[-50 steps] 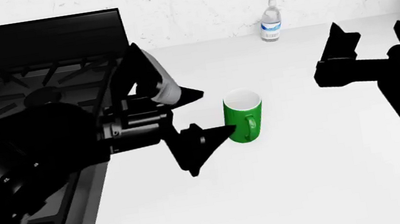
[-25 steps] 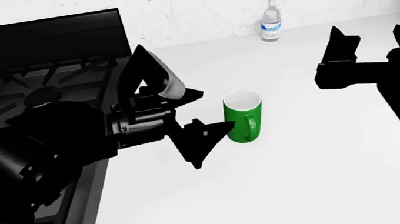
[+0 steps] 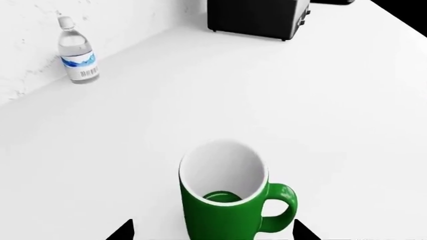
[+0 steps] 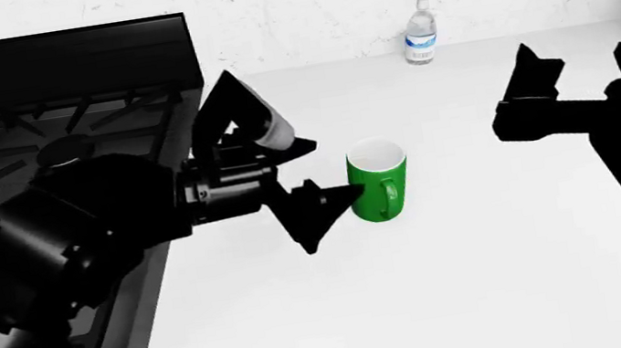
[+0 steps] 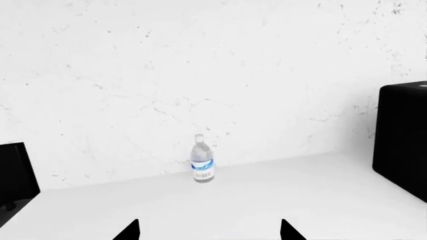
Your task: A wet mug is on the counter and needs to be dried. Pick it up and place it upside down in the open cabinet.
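**A:** Where is the left hand [image 4: 313, 173] right now?

**B:** Spread wide, fingers apart, just beside the mug [image 4: 379, 184] on its stove side. In the head view one fingertip [image 4: 339, 199] sits at the mug's green wall; I can't tell whether it touches. Nothing is pinched yet. The left wrist view shows both fingertips flanking the mug [image 3: 227, 200], so the line-up looks good.

**A:** And the mug itself?

**B:** Upright on the white desk [image 4: 450, 282], open mouth up, with its loop handle on the side nearer the robot in the head view. The water bottle [image 4: 421, 32] stands well apart by the wall.

**A:** So how should the grasp go?

**B:** My judgement: push forward until the body sits deep between the fingers, then press them together on the round wall, leaving the handle clear. A shallow pinch on a smooth cylinder could let it slip during the flip, so a deep, centred grip matters.

**A:** The right hand [image 4: 527, 95]?

**B:** Also spread, holding nothing, hovering well off to the other side. It has no part in this step.
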